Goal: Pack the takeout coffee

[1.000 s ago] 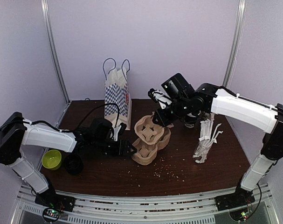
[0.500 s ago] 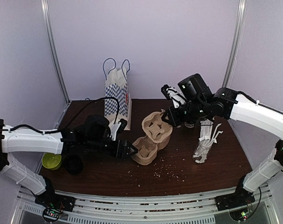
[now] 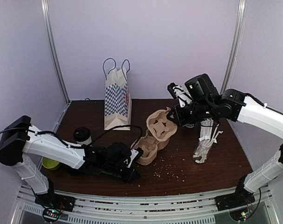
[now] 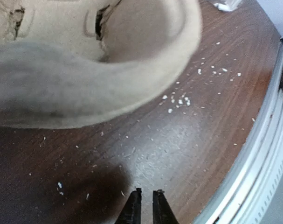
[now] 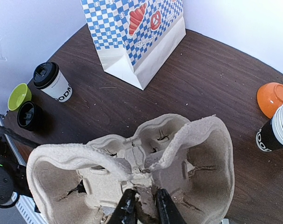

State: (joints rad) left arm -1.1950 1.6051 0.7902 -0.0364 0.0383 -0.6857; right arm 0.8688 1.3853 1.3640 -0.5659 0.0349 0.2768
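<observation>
Pulp carrier tray (image 5: 188, 154) stays clamped in right end effector (image 5: 141, 198). Left end effector (image 4: 146, 198), now together and empty, has withdrawn toward the desk (image 4: 202, 116) near edge.

Setting: robot test booth, lab type. Plain lilac wall panels (image 3: 146, 42), metal corner posts (image 3: 54, 51), dark wooden table (image 3: 216, 168), slotted aluminium rail (image 3: 146, 205) at its near edge.

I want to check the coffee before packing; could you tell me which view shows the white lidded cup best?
The right wrist view: the cup stands upright, unblocked, dark lid and lettering clear. The top view shows the cup only small. The left wrist view does not show it.
</observation>
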